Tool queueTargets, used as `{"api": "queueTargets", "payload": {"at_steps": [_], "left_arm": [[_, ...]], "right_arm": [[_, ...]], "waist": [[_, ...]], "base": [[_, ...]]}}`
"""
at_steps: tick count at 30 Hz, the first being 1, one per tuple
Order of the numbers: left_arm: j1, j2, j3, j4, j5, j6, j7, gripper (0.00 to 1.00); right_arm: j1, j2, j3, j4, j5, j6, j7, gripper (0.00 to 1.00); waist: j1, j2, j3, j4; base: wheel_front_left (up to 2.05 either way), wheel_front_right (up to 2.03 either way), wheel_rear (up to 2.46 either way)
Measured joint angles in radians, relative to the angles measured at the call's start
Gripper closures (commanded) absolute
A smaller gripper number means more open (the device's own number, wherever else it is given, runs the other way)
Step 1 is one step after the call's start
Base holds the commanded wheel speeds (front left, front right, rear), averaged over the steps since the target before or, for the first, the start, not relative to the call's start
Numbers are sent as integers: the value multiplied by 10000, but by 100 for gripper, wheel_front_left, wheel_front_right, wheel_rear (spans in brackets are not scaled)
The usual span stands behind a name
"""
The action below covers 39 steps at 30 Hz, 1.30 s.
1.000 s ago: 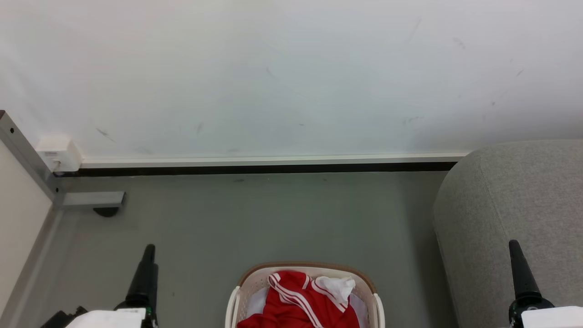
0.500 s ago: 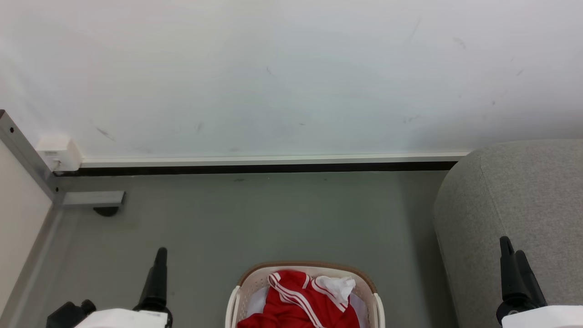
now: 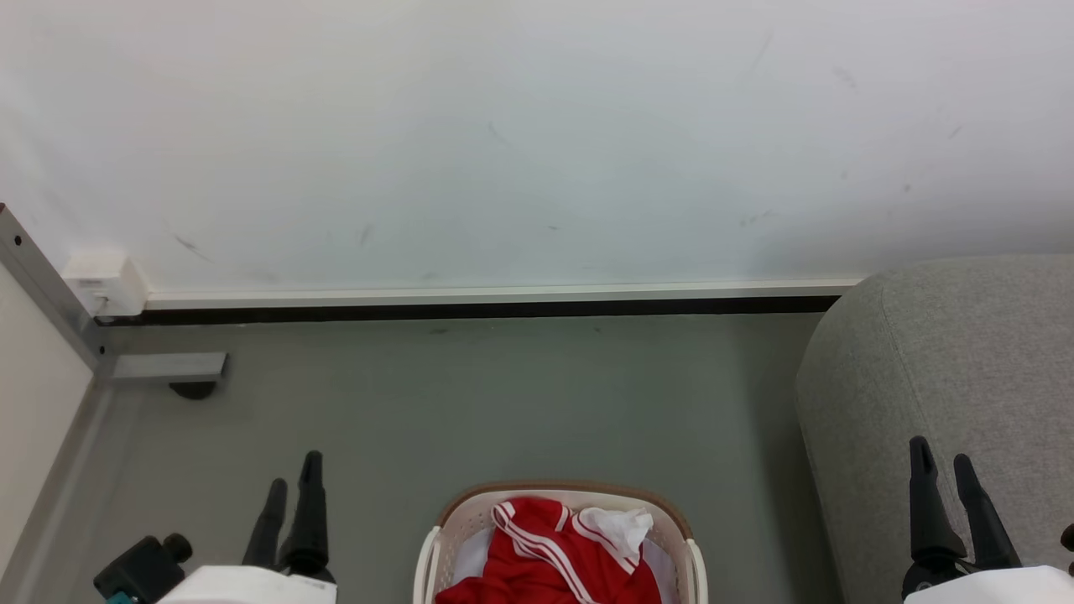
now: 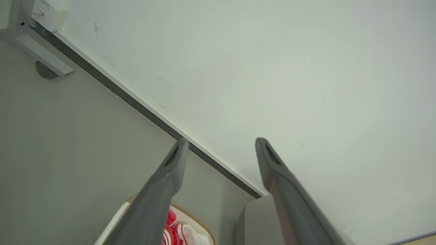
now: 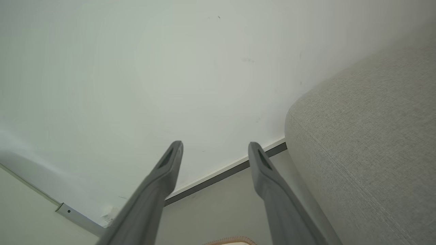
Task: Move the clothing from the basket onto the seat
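A pale wall (image 3: 537,143) closes off the back, and the grey floor (image 3: 503,403) runs out from its dark skirting line. The seat (image 3: 948,361) stands on the floor's right side, its rounded end close to the floor's far edge. Its top is bare, so none of the task appears done yet.

The basket (image 3: 570,486) sits on the floor well away from that far edge, left of the seat with a strip of bare floor between them. It lies centred between the two arms, probably so that either arm can reach in and the seat needs only a short carry to the right. Its near half is cut off by the picture's bottom edge.

Inside, the clothing (image 3: 537,562) is heaped loosely and rises about to the brown rim. It is red fabric with white stripe trim, with a white piece bunched at its far right. Pale lining shows along both inner walls. How many garments there are cannot be told.

The left end effector (image 3: 294,470) hangs over the floor left of the basket, its fingers spread and pinching nothing. The right end effector (image 3: 941,450) hovers over the seat's front, likewise spread and empty. Both point toward the wall, clear of the basket, which reads as a ready pose before the first reach.

In the floor's far left corner a small white box (image 3: 96,283) sits at the foot of the wall.
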Motion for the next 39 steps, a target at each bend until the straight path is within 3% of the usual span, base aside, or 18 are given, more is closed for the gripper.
{"api": "queueTargets", "payload": {"at_steps": [15, 39], "left_arm": [[130, 27, -267, -157, 2472, 40, -466, 0], [338, 301, -640, -337, 5014, 205, -1045, 0]], "right_arm": [[51, -15, 132, -109, -1900, 0, -428, 0], [216, -42, 100, -213, -3898, 0, -1014, 0]], "waist": [[0, 0, 17, -33], [0, 0, 47, -76]], "base": [[0, 0, 0], [0, 0, 0]]}}
